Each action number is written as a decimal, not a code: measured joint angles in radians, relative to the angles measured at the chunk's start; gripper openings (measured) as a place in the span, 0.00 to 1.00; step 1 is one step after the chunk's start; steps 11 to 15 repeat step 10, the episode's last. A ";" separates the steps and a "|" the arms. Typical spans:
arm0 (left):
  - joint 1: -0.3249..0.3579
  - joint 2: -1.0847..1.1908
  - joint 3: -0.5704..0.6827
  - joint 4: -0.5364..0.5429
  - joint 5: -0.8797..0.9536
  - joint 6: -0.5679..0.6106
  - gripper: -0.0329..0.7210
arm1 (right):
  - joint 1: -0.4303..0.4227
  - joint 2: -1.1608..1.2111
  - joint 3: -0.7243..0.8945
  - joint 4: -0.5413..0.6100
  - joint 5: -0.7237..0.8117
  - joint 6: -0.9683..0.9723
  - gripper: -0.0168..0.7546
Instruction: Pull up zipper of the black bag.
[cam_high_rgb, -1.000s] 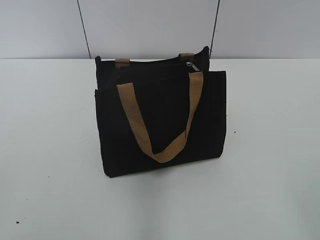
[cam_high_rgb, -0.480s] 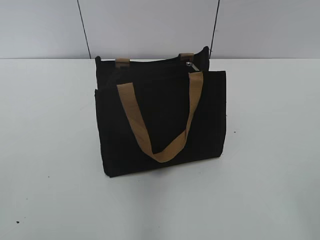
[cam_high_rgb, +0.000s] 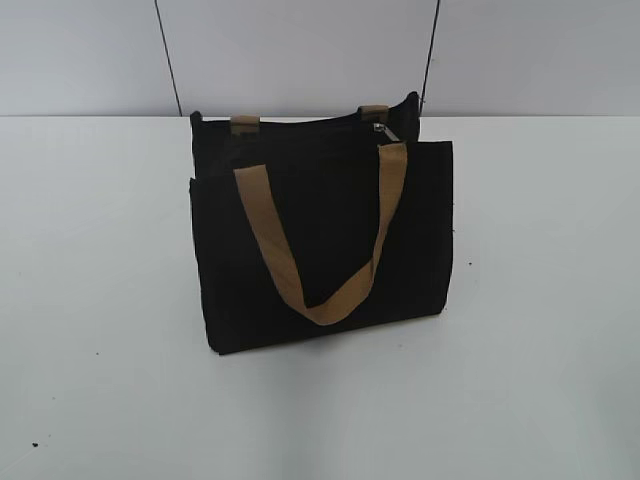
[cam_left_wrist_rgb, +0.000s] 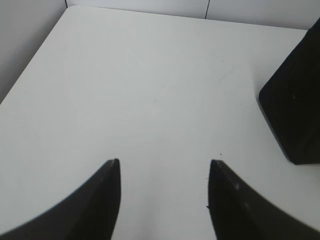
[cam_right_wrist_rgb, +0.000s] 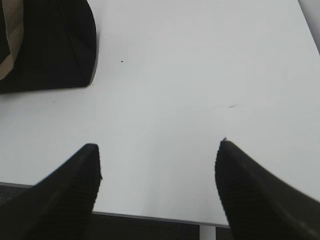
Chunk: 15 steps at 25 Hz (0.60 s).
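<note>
The black bag (cam_high_rgb: 320, 235) stands upright in the middle of the white table, with a tan strap handle (cam_high_rgb: 320, 240) hanging down its front. The zipper (cam_high_rgb: 300, 125) runs along its top edge, and its small silver pull (cam_high_rgb: 383, 130) sits near the right end. Neither gripper shows in the exterior view. My left gripper (cam_left_wrist_rgb: 164, 172) is open and empty over bare table, with a corner of the bag (cam_left_wrist_rgb: 295, 100) at the right of its view. My right gripper (cam_right_wrist_rgb: 157, 155) is open and empty above the table's front edge, with the bag (cam_right_wrist_rgb: 50, 45) at the upper left.
The white table (cam_high_rgb: 540, 300) stretches around the bag on all sides. Its front edge (cam_right_wrist_rgb: 150, 216) shows in the right wrist view, and its left edge (cam_left_wrist_rgb: 30, 65) in the left wrist view. A grey wall (cam_high_rgb: 300, 50) stands behind.
</note>
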 joint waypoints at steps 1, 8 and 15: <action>0.000 0.000 0.000 0.000 0.000 0.000 0.62 | 0.000 0.000 0.000 0.001 0.000 0.000 0.73; 0.000 0.000 0.000 0.000 0.000 0.000 0.62 | 0.000 0.000 0.000 0.001 0.000 0.000 0.73; 0.000 0.000 0.000 0.000 0.000 0.000 0.62 | 0.000 0.000 0.000 0.001 0.000 0.000 0.73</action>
